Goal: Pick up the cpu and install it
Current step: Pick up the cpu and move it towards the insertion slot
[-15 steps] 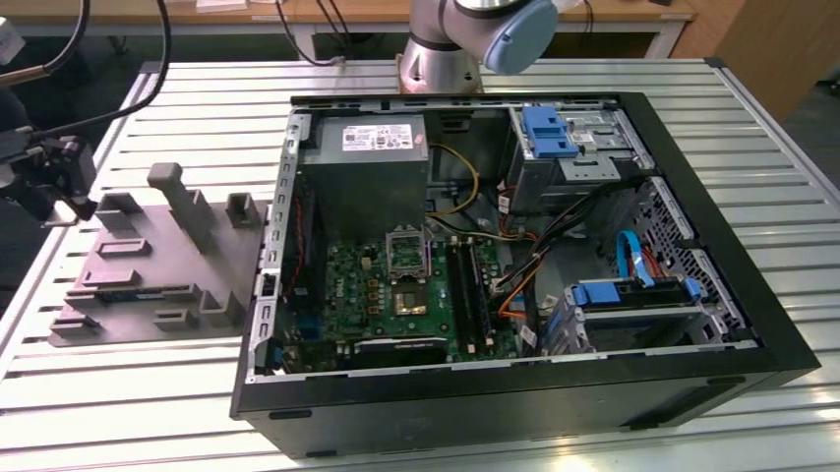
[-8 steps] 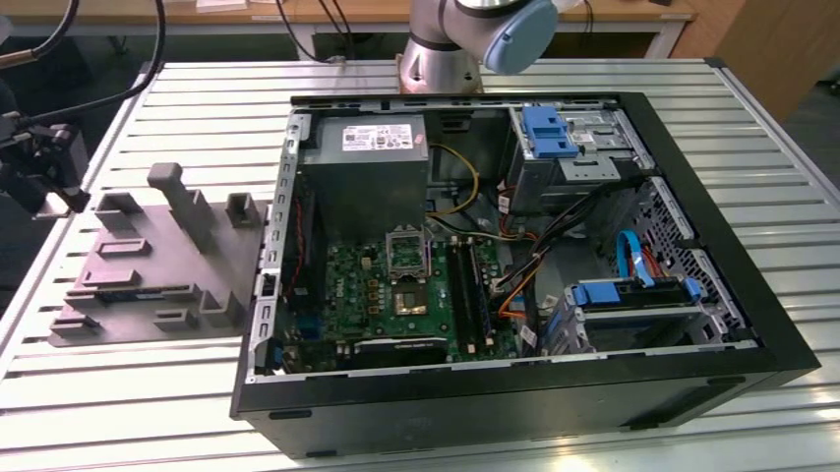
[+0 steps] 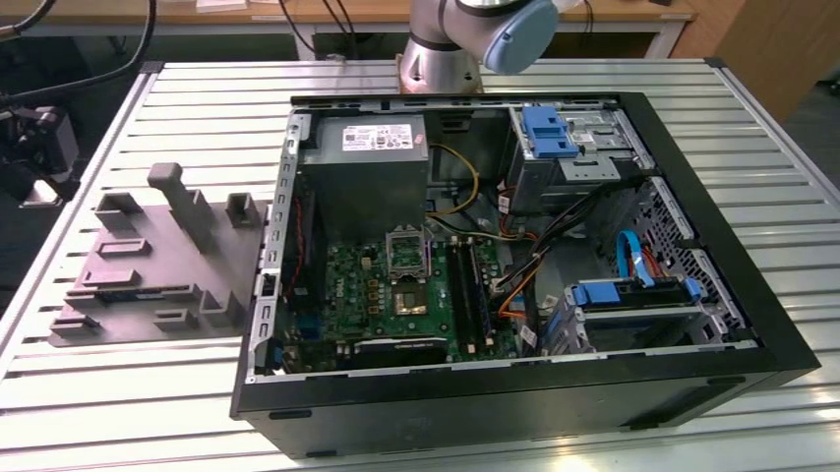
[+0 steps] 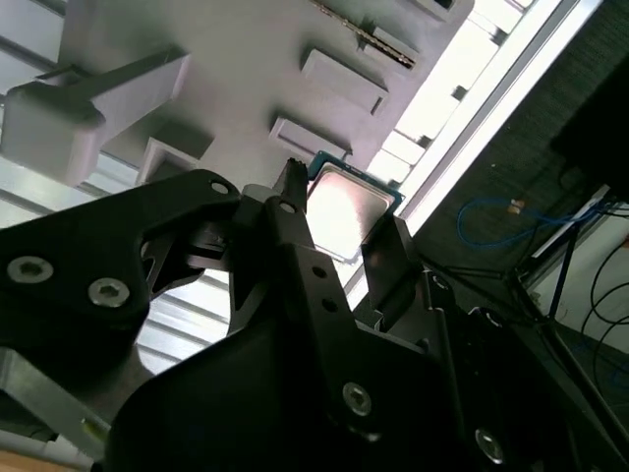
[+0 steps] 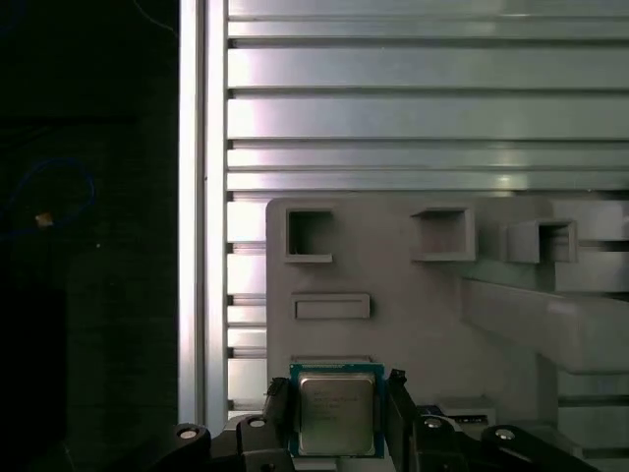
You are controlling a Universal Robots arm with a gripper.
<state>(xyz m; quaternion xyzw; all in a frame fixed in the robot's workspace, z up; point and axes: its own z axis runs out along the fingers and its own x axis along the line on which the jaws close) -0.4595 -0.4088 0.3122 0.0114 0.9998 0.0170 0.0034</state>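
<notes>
Lying level, silvery top upward, the cpu sits pinched between fingers.

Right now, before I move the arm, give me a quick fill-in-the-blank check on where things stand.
1. In the first wrist view, the ___ shows right at the gripper, against the grey tray.
2. In the exterior view, the tray lies on the exterior view's ___ of the computer case.
3. The computer case's side is ___, so the motherboard shows.

Missing words: cpu; left; open.
</notes>
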